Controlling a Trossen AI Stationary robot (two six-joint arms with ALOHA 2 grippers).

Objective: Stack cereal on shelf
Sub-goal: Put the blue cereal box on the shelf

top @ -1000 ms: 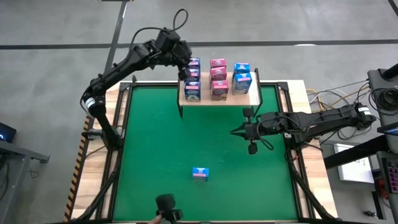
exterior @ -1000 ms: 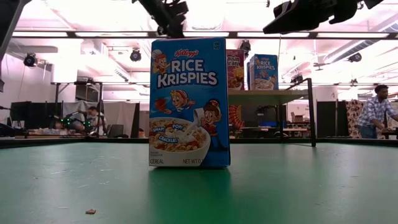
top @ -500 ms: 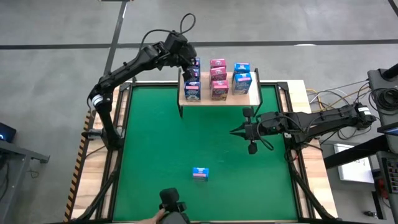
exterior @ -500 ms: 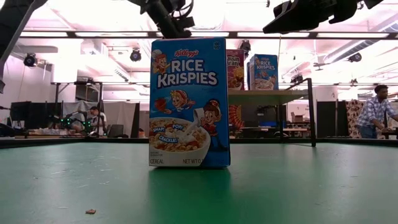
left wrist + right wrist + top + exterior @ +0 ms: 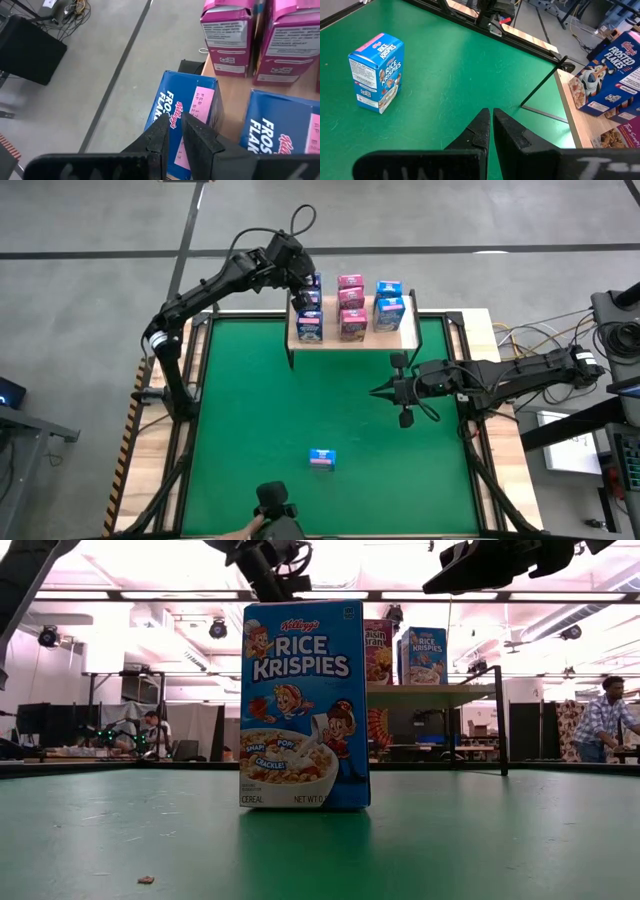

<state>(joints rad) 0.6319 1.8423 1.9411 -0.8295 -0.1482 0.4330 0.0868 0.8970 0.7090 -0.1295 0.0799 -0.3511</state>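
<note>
Cereal boxes fill most of the shelf [image 5: 410,335], the small light-wood board raised on black legs at the far edge of the green table [image 5: 250,410]. Seen from above, they stand in three columns: dark blue Frosted Flakes boxes [image 5: 309,305] on the left, pink boxes [image 5: 351,305] in the middle, light blue boxes [image 5: 389,302] on the right. One light blue Rice Krispies box [image 5: 321,459] stands upright and alone on the near half of the table, well apart from the shelf. By this layout the task looks nearly finished; this single box appears to be what is left to carry up.

The left gripper [image 5: 300,278] reaches from the left side of the table to the far left corner of the shelf, above the dark blue column. Its wrist view shows the fingers [image 5: 162,137] drawn almost together over a Frosted Flakes box [image 5: 187,117], with only a narrow gap and nothing between them.

The right gripper [image 5: 380,391] is stretched leftward from the right side, held over the table in front of the shelf, between it and the lone box. Its fingers [image 5: 480,130] are likewise nearly closed and empty; its wrist view looks toward the Rice Krispies box.

A person [image 5: 603,725] shows in the room beyond.
</note>
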